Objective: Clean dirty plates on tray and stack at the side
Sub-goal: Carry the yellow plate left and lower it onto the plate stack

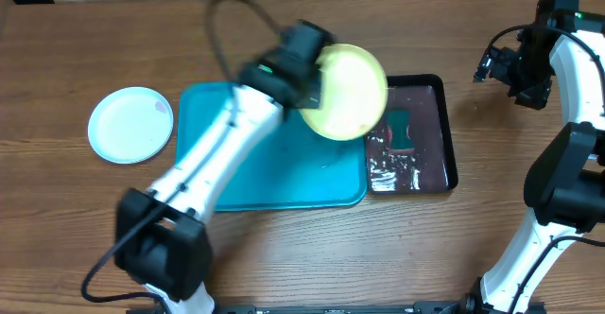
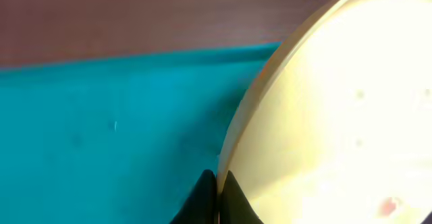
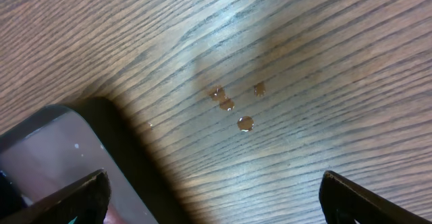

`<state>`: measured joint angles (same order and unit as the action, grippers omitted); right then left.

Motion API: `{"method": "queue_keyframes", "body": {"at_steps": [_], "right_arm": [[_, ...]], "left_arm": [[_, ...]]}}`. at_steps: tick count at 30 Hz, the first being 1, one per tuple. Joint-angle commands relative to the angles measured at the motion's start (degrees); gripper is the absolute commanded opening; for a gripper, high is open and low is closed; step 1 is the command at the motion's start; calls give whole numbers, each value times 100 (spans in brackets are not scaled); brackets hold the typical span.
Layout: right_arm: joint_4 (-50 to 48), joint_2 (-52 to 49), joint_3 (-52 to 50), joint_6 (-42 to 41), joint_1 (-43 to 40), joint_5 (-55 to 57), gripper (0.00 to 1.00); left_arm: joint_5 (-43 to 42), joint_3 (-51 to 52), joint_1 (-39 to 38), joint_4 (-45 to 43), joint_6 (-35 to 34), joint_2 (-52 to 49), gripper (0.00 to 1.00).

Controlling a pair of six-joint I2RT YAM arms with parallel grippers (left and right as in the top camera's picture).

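Overhead: my left gripper (image 1: 317,78) is pinched on the rim of the yellow plate (image 1: 354,92), which is tilted in the air over the edge between the tray (image 1: 284,177) and the black tray (image 1: 440,134). A pale plate (image 1: 130,125) lies on the table (image 1: 76,219), left of the tray.

Left wrist: my fingers (image 2: 202,198) are closed on that rim, and a smear (image 2: 390,204) shows.

Right wrist: my right gripper (image 3: 212,197) gapes wide and empty over wet wood.

I judge this to be the stacking step. The next move calls for a firm grip while lowering the plate onto the pale plate.

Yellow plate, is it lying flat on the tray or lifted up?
Lifted. The left gripper is shut on the yellow plate at its rim, holding it tilted above the tray, by the black tray.
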<state>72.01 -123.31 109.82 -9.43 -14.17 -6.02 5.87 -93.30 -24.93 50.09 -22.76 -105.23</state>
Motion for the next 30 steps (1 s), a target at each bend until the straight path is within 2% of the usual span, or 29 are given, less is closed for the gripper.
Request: {"method": "queue_keyframes", "body": {"at_steps": [1,5,10,11,15,21,30], "right_arm": [[-22,83,87,-66,-11,-20,100],[-22,83,87,-66,-11,-20,100],[-22,83,87,-66,-11,-20,100],[-22,83,87,-66,-11,-20,100],[-22,83,87,-63,-11,-20,100],[-22,83,87,-66,-11,-20,100],[-22,83,87,-63,-11,-20,100]], "left_arm": [[-2192,-103,1130,212,-470,-42,4],[-2796,-103,2568,605,-466,-42,4],[-2715,-103,4245,1165,-404,-42,4],[-2529,-103,5029,1384,-407,-42,4],[-2326,-92,6037,1650,-407,-42,4],[-2028,33,6741,1375,-452,-42,4],[-1742,634,6559,721,-584,-42,4]]}}
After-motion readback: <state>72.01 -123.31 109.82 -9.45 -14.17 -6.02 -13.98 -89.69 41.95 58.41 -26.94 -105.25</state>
